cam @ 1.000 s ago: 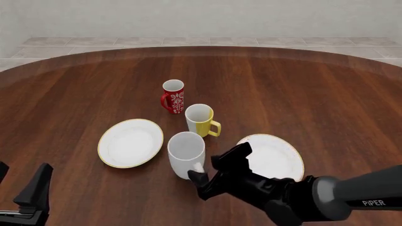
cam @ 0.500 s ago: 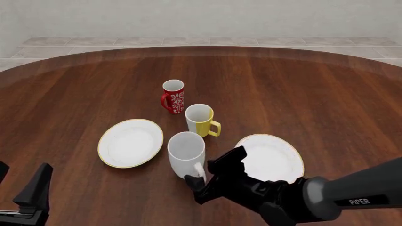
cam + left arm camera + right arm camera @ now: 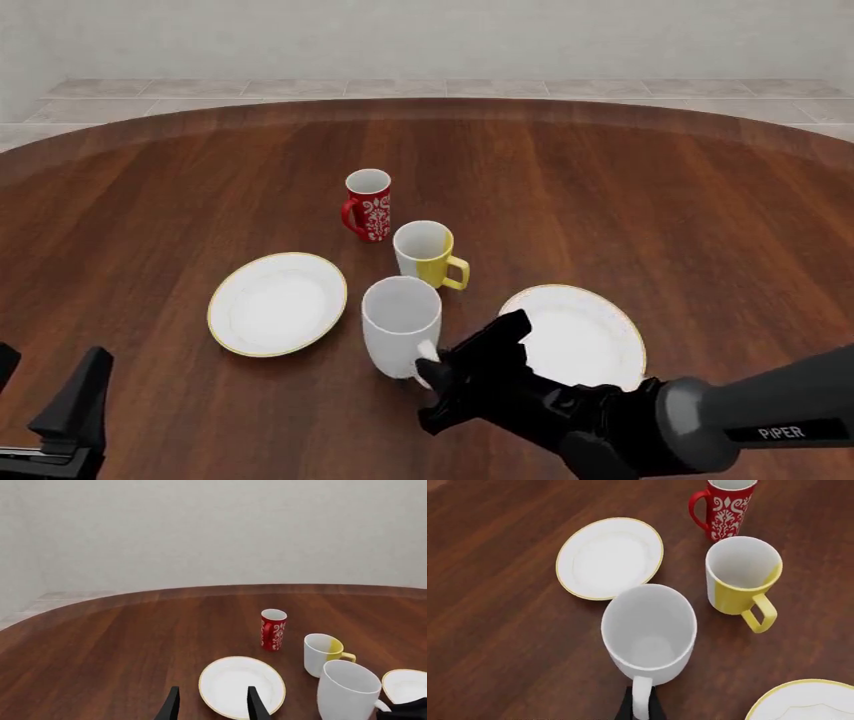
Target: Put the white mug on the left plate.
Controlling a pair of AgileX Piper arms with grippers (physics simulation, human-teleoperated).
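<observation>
The white mug (image 3: 400, 325) stands upright in the middle of the table, just right of the left plate (image 3: 278, 303), a white plate with a gold rim. My right gripper (image 3: 430, 378) is shut on the mug's handle from the near side. In the right wrist view the mug (image 3: 650, 635) fills the centre, its handle between the dark fingers of my right gripper (image 3: 639, 711), and the left plate (image 3: 608, 557) lies beyond it. My left gripper (image 3: 47, 368) is open and empty at the near left corner, well apart from the plate. It also shows in the left wrist view (image 3: 212, 702), facing the plate (image 3: 240, 686).
A yellow-and-white mug (image 3: 427, 255) stands just behind the white mug. A red patterned mug (image 3: 368, 205) stands further back. The second plate (image 3: 587, 335) lies right of the white mug, partly behind my right arm.
My right gripper has closed in on the white mug's handle, and the mug has shifted slightly to the right. The left arm has not moved.
</observation>
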